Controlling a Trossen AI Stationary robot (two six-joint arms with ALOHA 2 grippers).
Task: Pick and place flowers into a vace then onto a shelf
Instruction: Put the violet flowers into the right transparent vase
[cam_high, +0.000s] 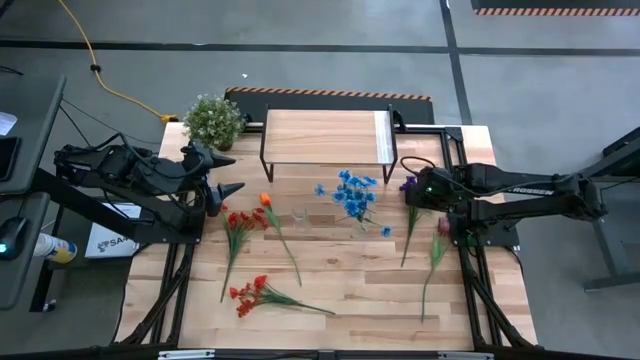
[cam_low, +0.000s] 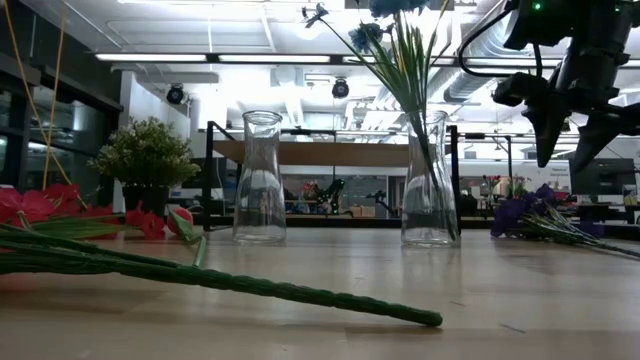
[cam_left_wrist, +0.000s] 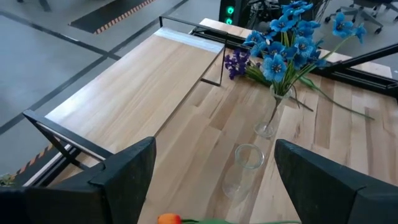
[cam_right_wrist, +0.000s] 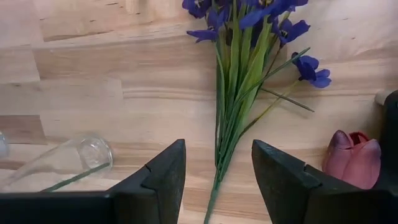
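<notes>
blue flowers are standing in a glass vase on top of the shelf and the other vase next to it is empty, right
Not quite. The blue flowers do stand in a glass vase, and the other vase is empty, but both stand on the table in front of the shelf, not on top of it. The high view shows the shelf's board bare.
</notes>
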